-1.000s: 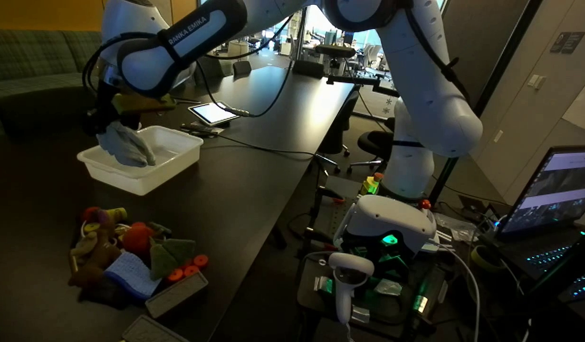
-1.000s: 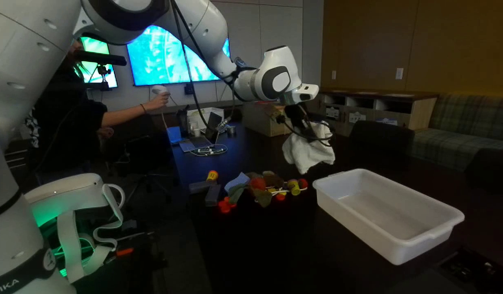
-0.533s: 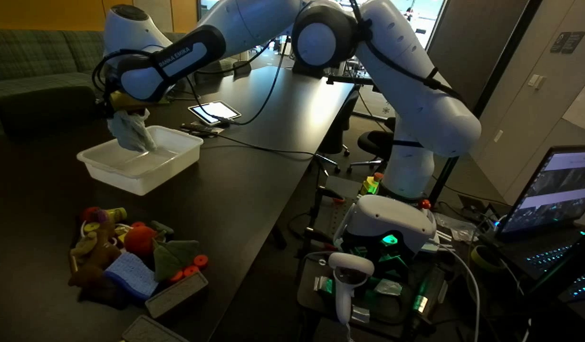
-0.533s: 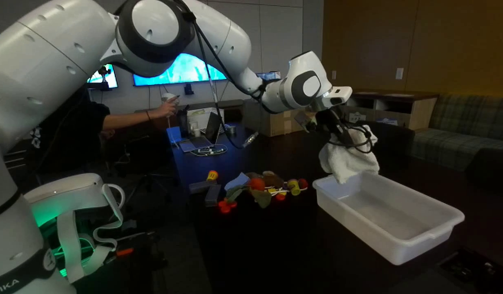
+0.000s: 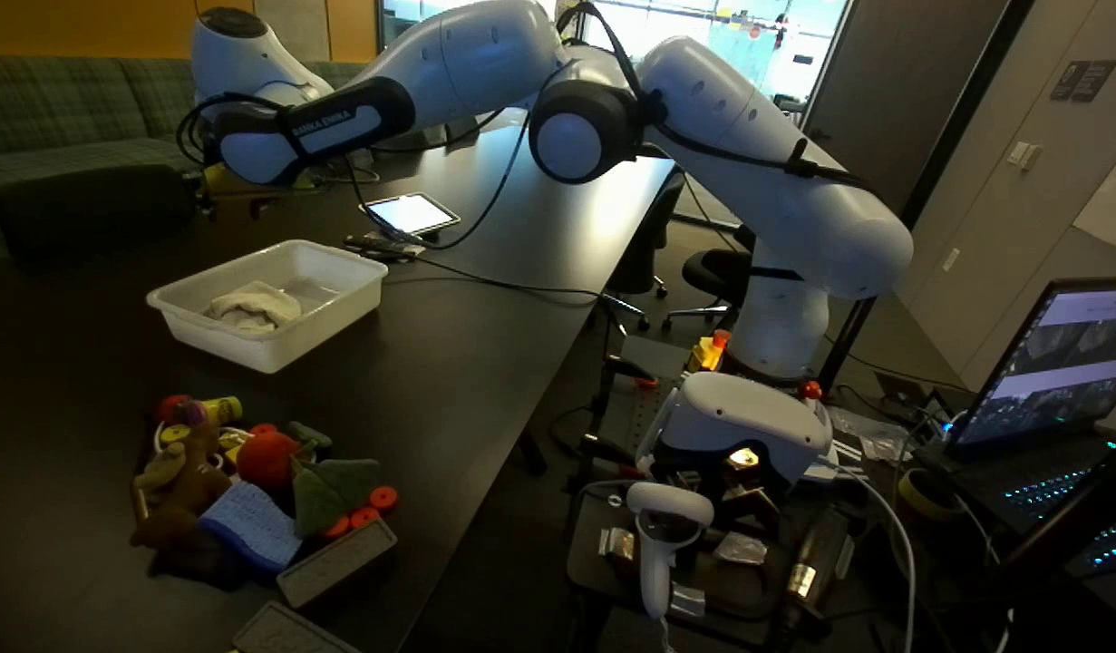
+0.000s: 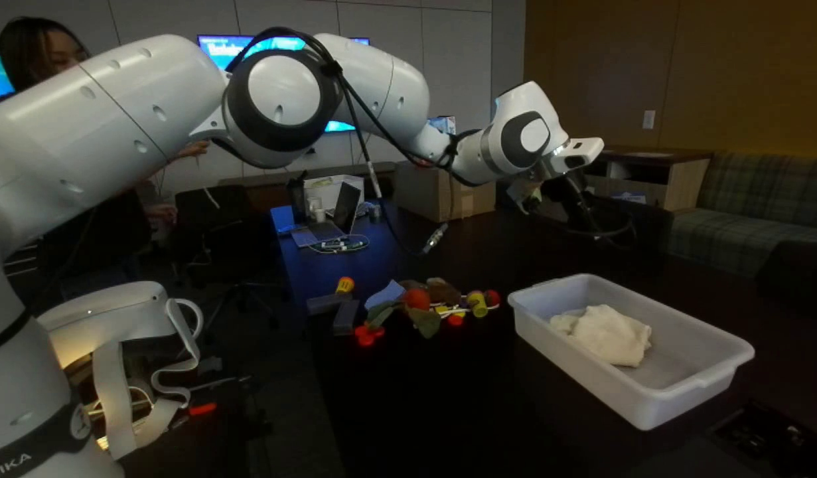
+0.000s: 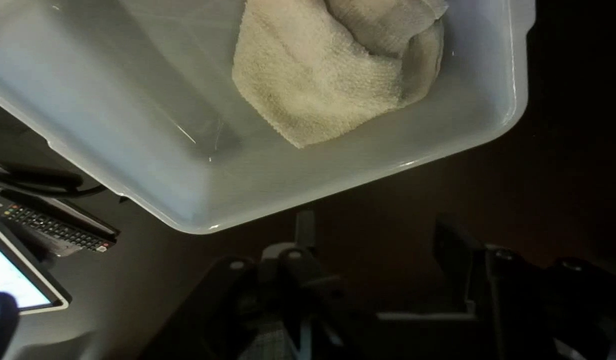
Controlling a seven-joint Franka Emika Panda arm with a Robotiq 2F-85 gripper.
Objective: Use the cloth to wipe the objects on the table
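Aloft, arm [image 6: 282, 99] arched, hand [image 7: 375, 230] agape

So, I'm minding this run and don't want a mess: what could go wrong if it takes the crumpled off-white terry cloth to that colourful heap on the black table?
The open black gripper could bump the white rectangular plastic bin when reaching in for the off-white cloth. Wiping might then shove the round orange-red pieces toward the nearby edge of the black table.
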